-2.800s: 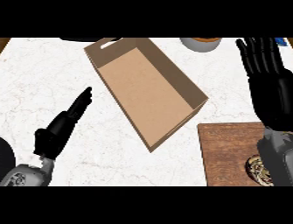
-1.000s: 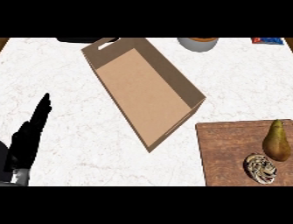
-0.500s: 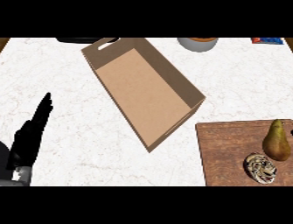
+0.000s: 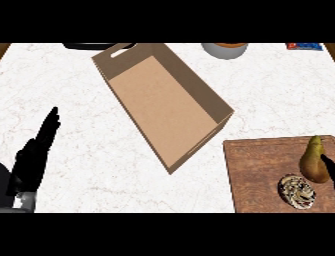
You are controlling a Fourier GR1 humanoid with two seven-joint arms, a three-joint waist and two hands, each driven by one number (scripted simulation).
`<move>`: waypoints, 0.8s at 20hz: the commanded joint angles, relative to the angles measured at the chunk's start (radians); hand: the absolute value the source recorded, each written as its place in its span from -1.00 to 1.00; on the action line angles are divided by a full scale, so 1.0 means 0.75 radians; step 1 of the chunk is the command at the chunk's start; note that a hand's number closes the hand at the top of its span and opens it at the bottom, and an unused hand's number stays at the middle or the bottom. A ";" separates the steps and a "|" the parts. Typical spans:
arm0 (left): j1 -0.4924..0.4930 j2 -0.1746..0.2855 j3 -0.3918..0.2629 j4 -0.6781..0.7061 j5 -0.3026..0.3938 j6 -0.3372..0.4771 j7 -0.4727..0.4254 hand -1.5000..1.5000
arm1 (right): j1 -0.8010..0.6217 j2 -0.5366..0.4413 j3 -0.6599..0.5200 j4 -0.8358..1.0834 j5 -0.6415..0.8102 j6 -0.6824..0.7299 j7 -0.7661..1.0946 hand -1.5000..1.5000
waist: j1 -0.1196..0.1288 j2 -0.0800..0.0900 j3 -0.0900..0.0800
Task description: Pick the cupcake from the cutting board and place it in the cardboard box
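Cupcake (image 4: 297,191) on cutting board (image 4: 261,176), box (image 4: 162,100) left.

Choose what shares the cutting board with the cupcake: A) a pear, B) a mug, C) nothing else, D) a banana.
A: a pear sits on the cutting board close to the cupcake, on its far side.

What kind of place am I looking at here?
Most likely a kitchen counter: its top is white and marbled, a wooden cutting board holds a pear and a cupcake, and a bowl sits at the far edge.
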 commanded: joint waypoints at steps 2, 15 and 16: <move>0.018 -0.004 0.064 -0.040 -0.007 -0.031 0.024 0.00 | 0.089 0.044 -0.010 -0.013 0.062 0.047 0.014 -1.00 | -0.004 -0.001 0.000; 0.039 -0.067 0.138 -0.057 -0.075 -0.130 0.025 0.00 | -0.006 0.230 -0.059 0.044 0.186 0.117 0.003 -1.00 | -0.002 -0.001 0.000; -0.052 -0.082 0.135 0.031 -0.093 -0.124 0.017 0.00 | -0.080 0.256 -0.056 0.199 0.214 0.066 -0.065 -1.00 | -0.002 0.001 0.000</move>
